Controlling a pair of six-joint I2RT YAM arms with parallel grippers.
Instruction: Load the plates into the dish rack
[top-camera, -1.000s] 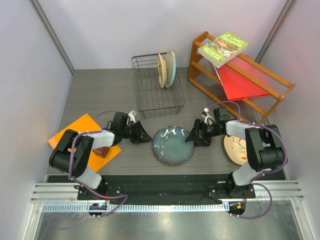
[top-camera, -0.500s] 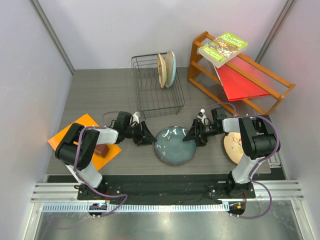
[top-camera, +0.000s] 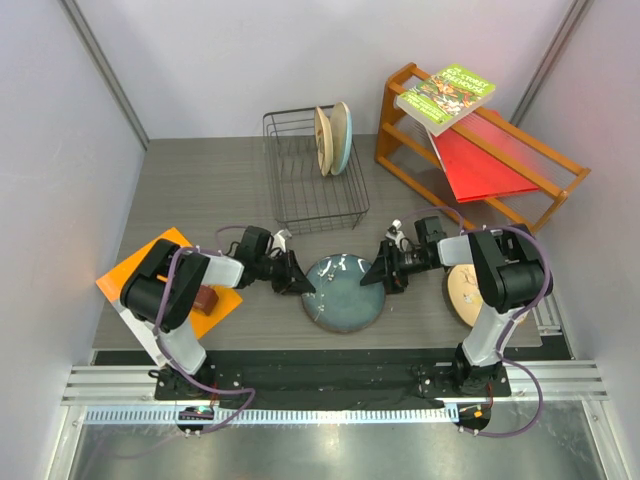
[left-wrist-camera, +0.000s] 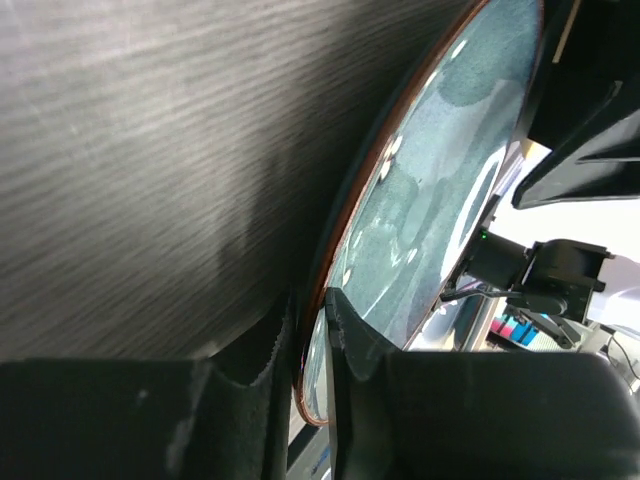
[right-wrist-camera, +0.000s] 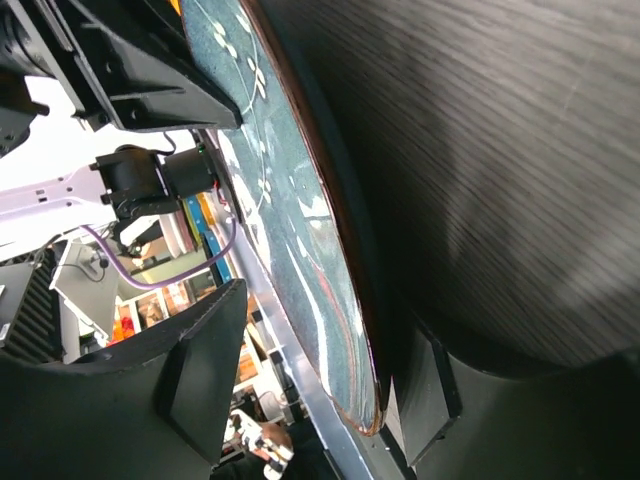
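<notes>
— Where does the top view sit?
— High above and behind the arm bases, facing down and forward, far enough to take in the whole table.
— And the wrist views?
— Both low and very close, rolled sideways. The left looks right across the dark plate to the right gripper; the right looks left over it to the left gripper.
— What's shared?
— That plate appears in all three views

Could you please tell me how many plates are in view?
4: a tan plate and a pale-blue plate upright in the rack, a dark plate on the table, another tan plate partly under the right arm.
</notes>
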